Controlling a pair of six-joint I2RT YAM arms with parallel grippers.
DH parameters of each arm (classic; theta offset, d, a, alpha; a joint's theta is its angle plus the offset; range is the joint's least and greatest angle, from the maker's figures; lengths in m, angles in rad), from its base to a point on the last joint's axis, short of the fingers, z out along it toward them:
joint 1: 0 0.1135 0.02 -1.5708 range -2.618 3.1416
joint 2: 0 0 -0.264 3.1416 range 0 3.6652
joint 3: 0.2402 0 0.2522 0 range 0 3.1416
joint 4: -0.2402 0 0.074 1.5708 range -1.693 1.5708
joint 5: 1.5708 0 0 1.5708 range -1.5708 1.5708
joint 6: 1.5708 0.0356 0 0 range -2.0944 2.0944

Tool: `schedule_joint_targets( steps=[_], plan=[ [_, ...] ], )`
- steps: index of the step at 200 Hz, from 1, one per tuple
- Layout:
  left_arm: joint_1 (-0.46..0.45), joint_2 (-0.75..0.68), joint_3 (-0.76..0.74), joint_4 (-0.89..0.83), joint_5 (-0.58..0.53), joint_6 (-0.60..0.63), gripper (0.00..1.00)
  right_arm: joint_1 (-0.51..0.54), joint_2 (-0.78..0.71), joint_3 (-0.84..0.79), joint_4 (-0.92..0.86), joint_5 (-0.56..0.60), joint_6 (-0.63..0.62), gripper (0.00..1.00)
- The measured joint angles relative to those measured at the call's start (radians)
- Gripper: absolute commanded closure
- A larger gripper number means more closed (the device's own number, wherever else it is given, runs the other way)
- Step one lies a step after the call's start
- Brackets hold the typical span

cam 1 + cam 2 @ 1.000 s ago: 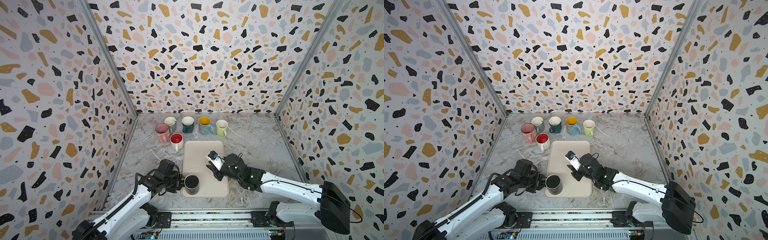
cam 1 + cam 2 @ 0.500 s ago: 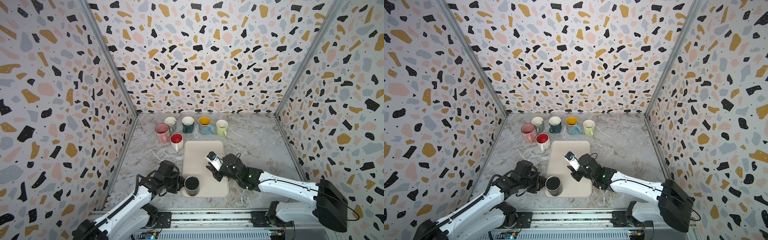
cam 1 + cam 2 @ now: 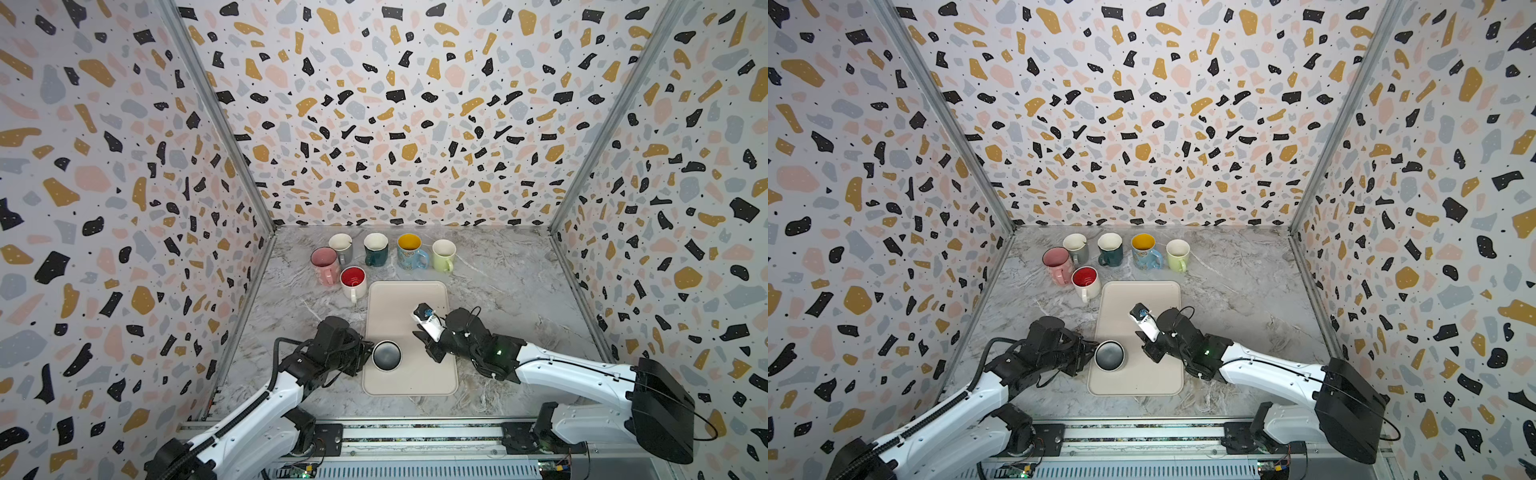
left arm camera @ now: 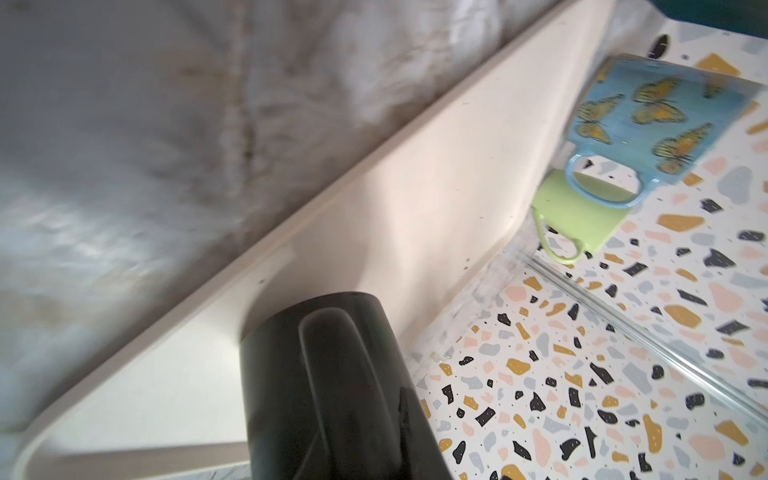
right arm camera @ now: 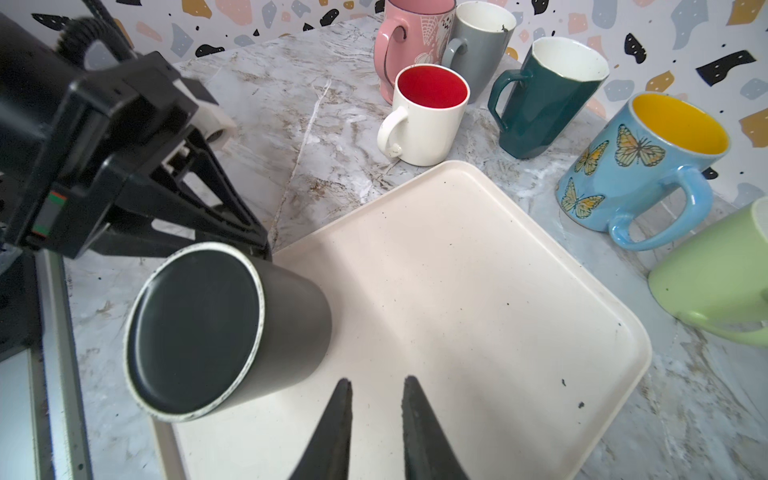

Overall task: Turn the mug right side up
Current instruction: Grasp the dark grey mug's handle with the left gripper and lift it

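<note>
Marble table (image 3: 498, 291), inverted black mug (image 3: 387, 354)

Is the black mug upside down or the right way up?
Upside down: the black mug shows its flat closed bottom on top, mouth tilted down above the tray.

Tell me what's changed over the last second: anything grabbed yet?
The left gripper closed its jaws at the handle side of the black mug, apparently gripping it. The mug is now lifted off the tray and tilted; the right gripper still hovers over the tray, slightly open and empty.
</note>
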State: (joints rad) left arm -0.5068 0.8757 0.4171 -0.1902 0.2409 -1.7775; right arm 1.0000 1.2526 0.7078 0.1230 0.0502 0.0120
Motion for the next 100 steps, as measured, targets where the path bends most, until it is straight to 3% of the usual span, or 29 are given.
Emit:
schedule_joint_targets(
  steps=[60, 100],
  plan=[
    [-0.002, 0.134, 0.269, 0.031, -0.046, 0.476, 1.0, -0.019, -0.071, 0.0, -0.05, 0.047, -0.003, 0.76],
    [-0.033, 0.146, 0.346, 0.045, -0.079, 0.822, 1.0, -0.032, -0.105, 0.034, -0.12, 0.076, 0.003, 0.75]
  ],
)
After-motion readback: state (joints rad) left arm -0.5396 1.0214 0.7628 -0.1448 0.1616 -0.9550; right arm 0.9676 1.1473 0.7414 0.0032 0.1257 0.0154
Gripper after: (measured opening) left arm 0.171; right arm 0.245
